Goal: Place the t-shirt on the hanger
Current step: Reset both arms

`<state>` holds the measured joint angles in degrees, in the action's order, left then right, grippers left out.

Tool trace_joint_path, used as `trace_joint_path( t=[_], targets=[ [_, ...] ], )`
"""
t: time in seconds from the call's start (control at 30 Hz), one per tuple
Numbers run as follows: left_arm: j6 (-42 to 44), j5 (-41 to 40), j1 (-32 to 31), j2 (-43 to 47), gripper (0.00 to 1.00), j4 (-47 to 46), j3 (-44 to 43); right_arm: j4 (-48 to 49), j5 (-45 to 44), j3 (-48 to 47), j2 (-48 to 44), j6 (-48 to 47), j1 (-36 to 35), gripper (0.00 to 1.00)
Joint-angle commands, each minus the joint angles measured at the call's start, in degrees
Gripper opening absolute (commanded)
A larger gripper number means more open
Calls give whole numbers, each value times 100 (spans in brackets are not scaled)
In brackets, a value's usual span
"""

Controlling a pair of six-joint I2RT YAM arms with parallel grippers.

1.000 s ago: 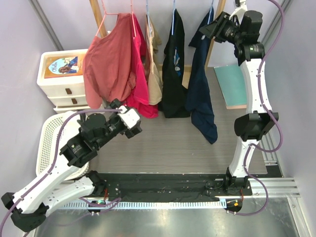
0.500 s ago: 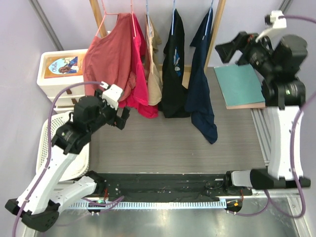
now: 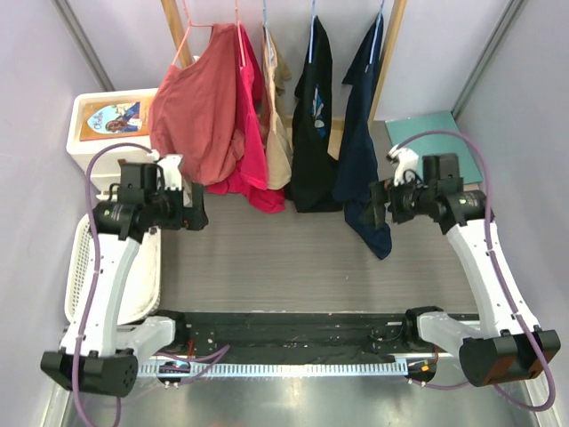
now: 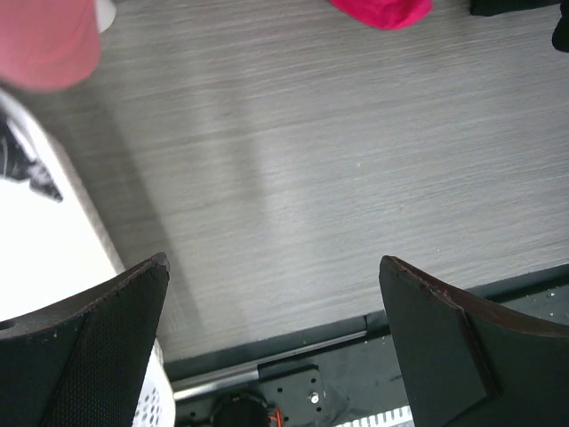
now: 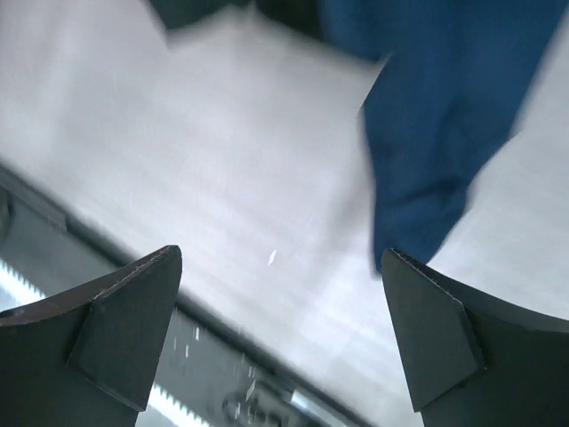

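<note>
Overhead, the navy t-shirt hangs from the light-blue hanger at the right end of the rail. It sits beside a black shirt, a beige garment, a pink shirt and a red shirt. The right arm reaches in from the right. The right jaws sit just beside the t-shirt's lower part, and whether they touch it cannot be told from this view. The left arm stands over a white basket, with the left jaws below the red shirt's hem and well apart from the t-shirt. A white drawer unit stands behind it, and a teal board lies at the far right.

From the left wrist, the left jaws stand wide apart and hold nothing. One of the fingers overlaps the basket's rim, above the grey tabletop.

From the right wrist, the picture is blurred. The right jaws are spread and empty, and the t-shirt's hem hangs ahead of them over the tabletop.
</note>
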<state>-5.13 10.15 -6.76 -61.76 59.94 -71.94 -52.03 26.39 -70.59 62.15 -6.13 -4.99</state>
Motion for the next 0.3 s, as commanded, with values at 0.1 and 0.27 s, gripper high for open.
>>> trace_joint_path(
  t=[0.1, 0.27],
  targets=[
    [196, -496, 132, 788, 100, 369, 347, 0, -222, 502, -598, -336, -449, 100],
    [249, -769, 132, 963, 100, 378, 295, -114, -538, 564, -1081, -608, -590, 100]
  ],
)
